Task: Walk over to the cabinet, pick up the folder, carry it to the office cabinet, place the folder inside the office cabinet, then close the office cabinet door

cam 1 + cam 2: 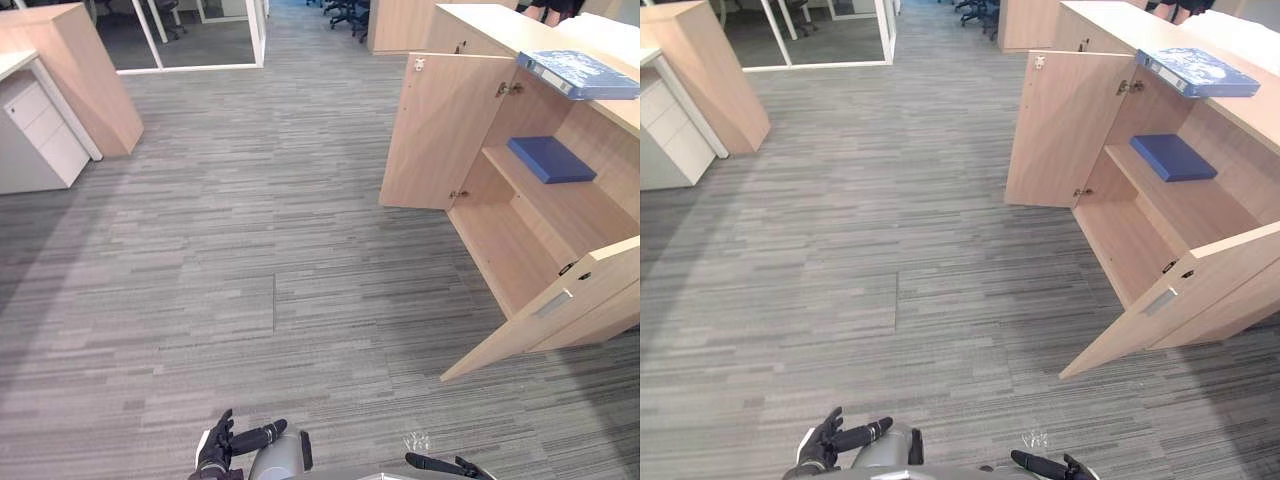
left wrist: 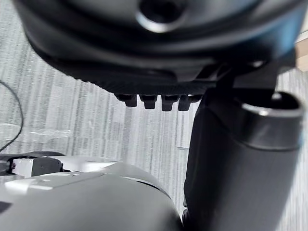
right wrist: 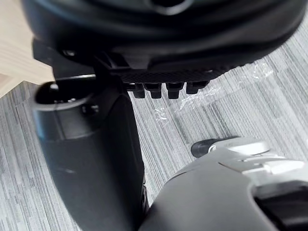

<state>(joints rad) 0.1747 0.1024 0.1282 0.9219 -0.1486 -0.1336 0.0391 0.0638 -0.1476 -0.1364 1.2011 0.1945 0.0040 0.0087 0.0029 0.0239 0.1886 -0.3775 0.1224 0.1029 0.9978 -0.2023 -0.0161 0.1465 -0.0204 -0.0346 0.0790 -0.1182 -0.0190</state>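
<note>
L arm hangs low at the view's bottom edge, left hand (image 1: 214,453) just above the carpet (image 1: 260,250), fingers (image 2: 148,100) straight & spread, thumb out to the side, nothing in it. R arm likewise low, right hand (image 1: 442,464) w/ fingers stretched out flat, also empty; its wrist view shows fingertips (image 3: 160,89) in a loose row over bare carpet. Both hands well apart from the office cabinet (image 1: 560,215), which stands to the robot's front-right w/ both doors swung wide: far door (image 1: 440,130) & near door (image 1: 555,310). Patterned blue folder (image 1: 580,72) lies flat on the cabinet top, at its front edge. Plain blue folder (image 1: 550,159) lies flat on the shelf inside. White drawer unit (image 1: 38,130) far left.
</note>
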